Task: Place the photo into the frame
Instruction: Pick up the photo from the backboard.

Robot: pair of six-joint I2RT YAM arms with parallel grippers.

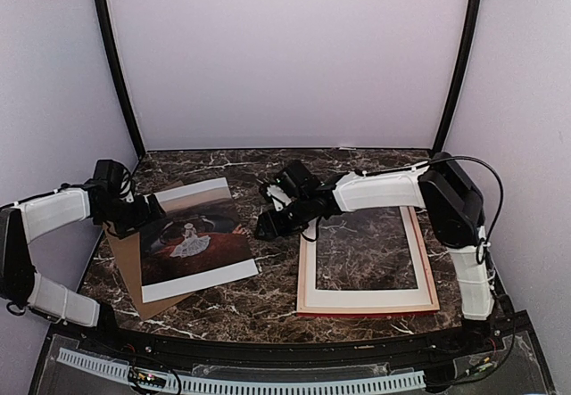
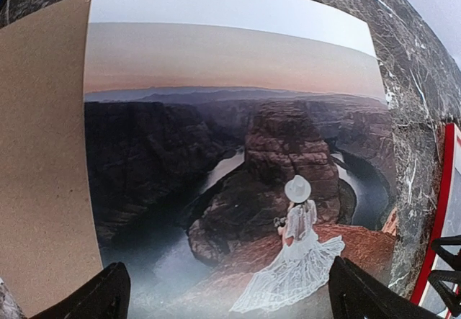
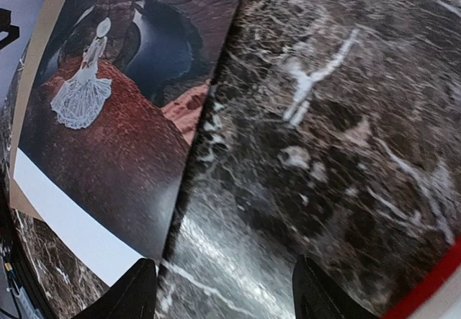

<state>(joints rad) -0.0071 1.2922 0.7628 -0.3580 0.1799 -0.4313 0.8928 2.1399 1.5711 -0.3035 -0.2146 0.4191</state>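
Top external: photo [image 1: 196, 234] sits left of the frame [image 1: 366, 302], under the left gripper [image 1: 157, 208]; right gripper [image 1: 265, 226] hovers between, both open, empty.

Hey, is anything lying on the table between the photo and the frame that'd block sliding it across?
Nothing lies on the marble table between the photo and the frame. Only the right gripper hangs open over that gap, near the photo's right edge, and the frame's opening is empty.
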